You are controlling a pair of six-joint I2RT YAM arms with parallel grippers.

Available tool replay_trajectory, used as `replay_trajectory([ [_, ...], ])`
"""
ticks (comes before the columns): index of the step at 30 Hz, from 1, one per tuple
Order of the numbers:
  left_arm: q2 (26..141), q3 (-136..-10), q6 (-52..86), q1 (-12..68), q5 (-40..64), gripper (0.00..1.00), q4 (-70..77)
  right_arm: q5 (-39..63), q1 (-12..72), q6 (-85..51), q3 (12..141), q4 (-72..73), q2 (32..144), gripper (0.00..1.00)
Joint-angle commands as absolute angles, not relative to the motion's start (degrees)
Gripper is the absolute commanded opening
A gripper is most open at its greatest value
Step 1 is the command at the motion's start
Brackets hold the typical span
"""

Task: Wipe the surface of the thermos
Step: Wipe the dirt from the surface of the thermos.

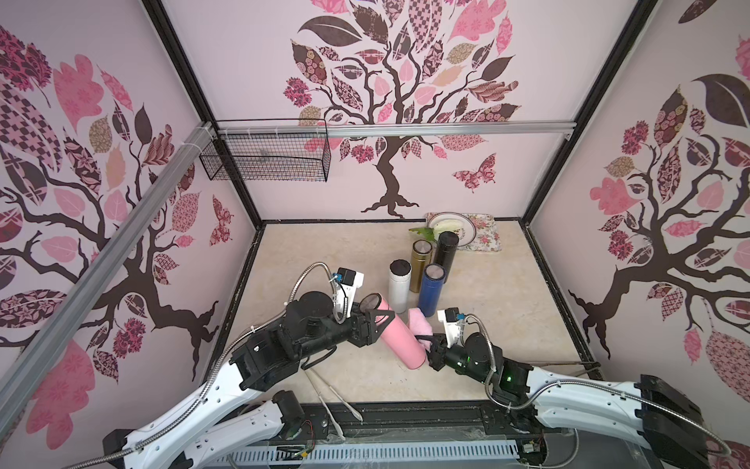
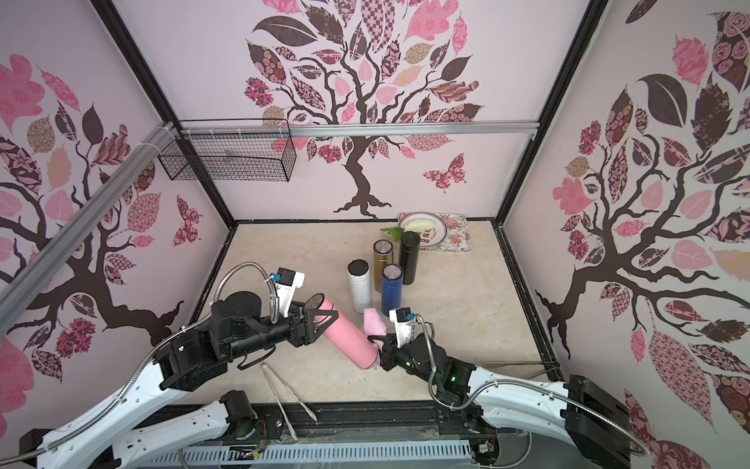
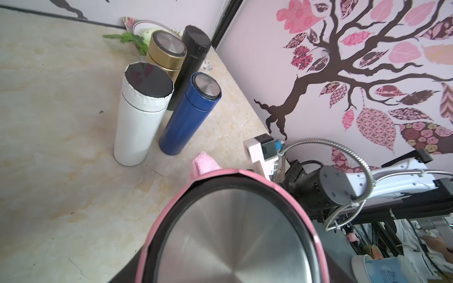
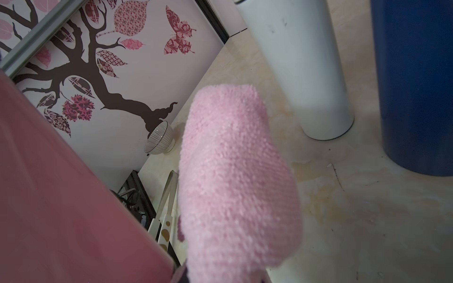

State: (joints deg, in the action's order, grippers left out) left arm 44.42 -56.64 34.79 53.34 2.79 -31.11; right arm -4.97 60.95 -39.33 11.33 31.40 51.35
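I've got the left gripper clamped near the lid of the pink thermos, tilted at the table's front. The right gripper pinches the pink cloth against its lower side. Only the right wrist view shows a striped bowl by the wall.

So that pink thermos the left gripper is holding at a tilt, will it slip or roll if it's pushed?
The pink thermos is probably stiff: it is a straight cylinder with a steel top. Its smooth round wall looks fairly slippery, so a push from the pink cloth could twist it in the left gripper. Laid flat, it would likely roll.
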Motion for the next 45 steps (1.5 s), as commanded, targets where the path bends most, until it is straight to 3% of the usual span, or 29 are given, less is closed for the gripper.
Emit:
replay_trajectory([
  [1, 41.9, -56.7, 35.4, 53.3, -0.6, 0.00, -22.7, -1.4, 61.2, -41.2, 11.5, 35.8, 50.6, 0.00],
  [9, 42.2, -50.9, 36.9, 53.3, -7.1, 0.00, -16.1, 8.0, 61.3, -41.9, 11.4, 43.5, 52.5, 0.00],
  [25, 47.0, -56.8, 30.3, 53.3, -4.7, 0.00, -32.2, 0.9, 61.2, -35.0, 18.5, 19.1, 34.9, 0.00],
  [36, 48.7, -56.3, 30.8, 53.3, 0.3, 0.00, -29.0, -3.1, 61.3, -34.2, 18.2, 26.5, 29.8, 0.00],
  [45, 47.6, -55.9, 31.3, 53.3, -0.7, 0.00, -29.3, -12.5, 61.3, -30.6, 21.3, 21.0, 23.3, 0.00],
])
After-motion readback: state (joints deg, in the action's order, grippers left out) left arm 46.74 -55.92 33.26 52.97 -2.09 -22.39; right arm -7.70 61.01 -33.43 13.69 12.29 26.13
